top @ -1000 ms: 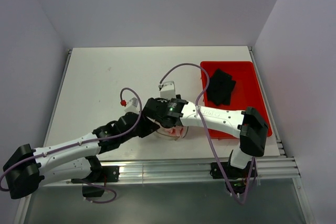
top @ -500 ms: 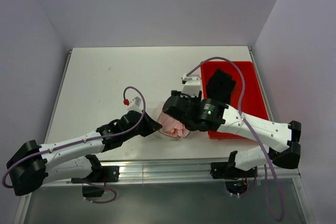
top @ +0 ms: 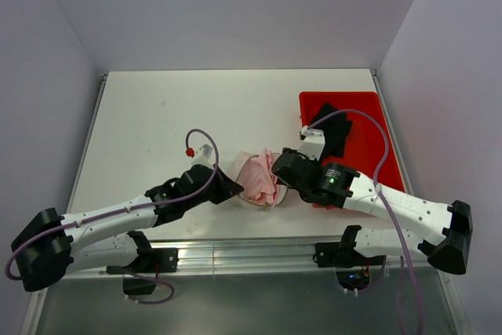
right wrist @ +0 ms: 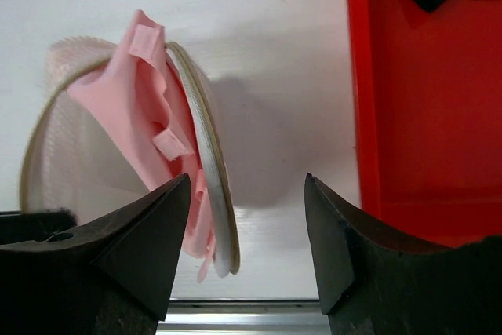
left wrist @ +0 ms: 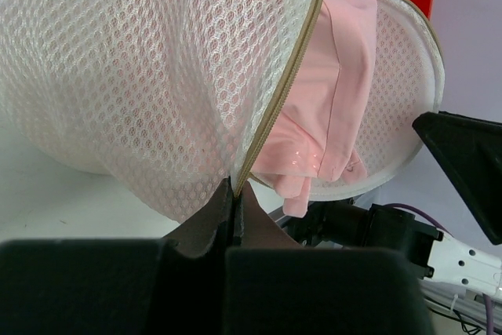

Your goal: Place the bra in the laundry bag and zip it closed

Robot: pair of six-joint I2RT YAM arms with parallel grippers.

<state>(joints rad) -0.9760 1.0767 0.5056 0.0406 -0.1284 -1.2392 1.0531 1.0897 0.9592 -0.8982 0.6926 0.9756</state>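
The laundry bag (left wrist: 141,76) is white honeycomb mesh, coarse and see-through, edged with a woven tan zipper tape (left wrist: 276,92). In its mouth, the bra (left wrist: 337,107) is pale pink cloth, soft, smooth and matt, with a stitched seam. At three o'clock of the bag, the red bin (right wrist: 423,100) is smooth plastic with a mild gloss, and the black garment (top: 333,132) in it is matt cloth. The tabletop (top: 157,115) is white, smooth and matt. The right end effector (right wrist: 247,186) has matt black fingers, probably plastic. At six o'clock of the tabletop, the rail (top: 259,250) is dull silver metal.
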